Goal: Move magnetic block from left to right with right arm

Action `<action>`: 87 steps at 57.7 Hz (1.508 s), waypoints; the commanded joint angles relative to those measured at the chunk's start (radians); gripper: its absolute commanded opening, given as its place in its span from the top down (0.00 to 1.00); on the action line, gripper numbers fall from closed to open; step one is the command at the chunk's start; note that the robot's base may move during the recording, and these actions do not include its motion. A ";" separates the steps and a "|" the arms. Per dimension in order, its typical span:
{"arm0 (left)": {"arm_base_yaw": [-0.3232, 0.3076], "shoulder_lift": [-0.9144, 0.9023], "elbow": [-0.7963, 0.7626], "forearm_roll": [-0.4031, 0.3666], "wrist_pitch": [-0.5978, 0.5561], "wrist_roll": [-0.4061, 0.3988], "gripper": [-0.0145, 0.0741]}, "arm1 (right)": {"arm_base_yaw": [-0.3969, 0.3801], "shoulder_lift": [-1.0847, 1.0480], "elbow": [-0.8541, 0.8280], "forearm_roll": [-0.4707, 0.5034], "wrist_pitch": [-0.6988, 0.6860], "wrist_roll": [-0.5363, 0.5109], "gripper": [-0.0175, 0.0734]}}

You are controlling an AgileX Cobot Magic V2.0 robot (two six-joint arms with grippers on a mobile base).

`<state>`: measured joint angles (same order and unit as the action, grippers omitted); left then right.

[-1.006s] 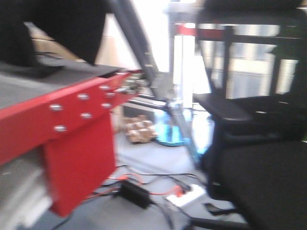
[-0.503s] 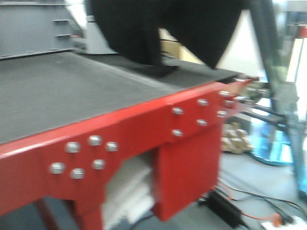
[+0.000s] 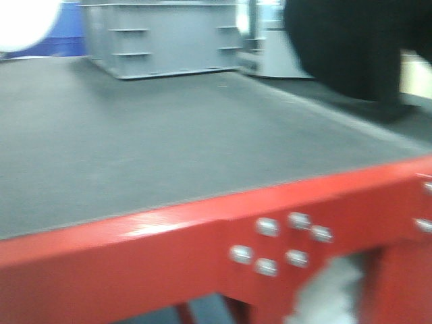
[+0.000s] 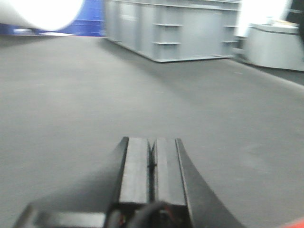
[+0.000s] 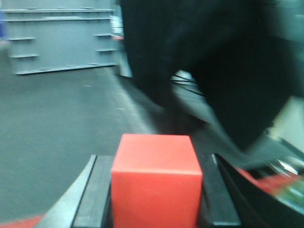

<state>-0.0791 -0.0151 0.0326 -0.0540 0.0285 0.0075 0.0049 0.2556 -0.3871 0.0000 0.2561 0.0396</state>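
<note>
Matting of dark grey covers the whole top of the counter (image 3: 135,155), flat and faintly speckled. Along its near edge runs a glossy red frame (image 3: 169,250) studded with a cluster of silver bolts (image 3: 277,239). Something white and soft-looking (image 3: 324,290) shows below the frame, too blurred to name.

At the far end of the matting stands a grey crate (image 3: 162,37) with ribbed walls. Just beside it, to the right, is a paler grey box (image 3: 277,54). Behind the crate there is a blue shape (image 3: 54,37) and a patch of white glare. All three views are soft with motion blur. A large black mass (image 3: 351,47) fills the upper right of the front view, its outline unclear.

The left gripper (image 4: 152,142) is held well above bare matting, its jaws pressed together with only a thin seam between the pads.

The right gripper (image 5: 153,159) has its jaws clamped on the magnetic block (image 5: 154,180), one pad against each side face. The red cube's top and front faces are towards the wrist camera. Matting lies beyond it and a strip of the red frame shows at the lower right. The block is clear of the surface.
</note>
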 commanded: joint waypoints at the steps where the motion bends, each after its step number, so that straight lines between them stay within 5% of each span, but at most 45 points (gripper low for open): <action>1: -0.004 -0.008 0.009 -0.003 -0.083 -0.007 0.98 | -0.004 0.011 -0.031 -0.010 -0.089 -0.009 0.46; 87: -0.004 -0.008 0.009 -0.003 -0.083 -0.007 0.98 | -0.003 0.011 -0.031 -0.010 -0.089 -0.009 0.46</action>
<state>-0.0791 -0.0151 0.0326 -0.0540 0.0285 0.0075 0.0049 0.2556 -0.3871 0.0000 0.2561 0.0396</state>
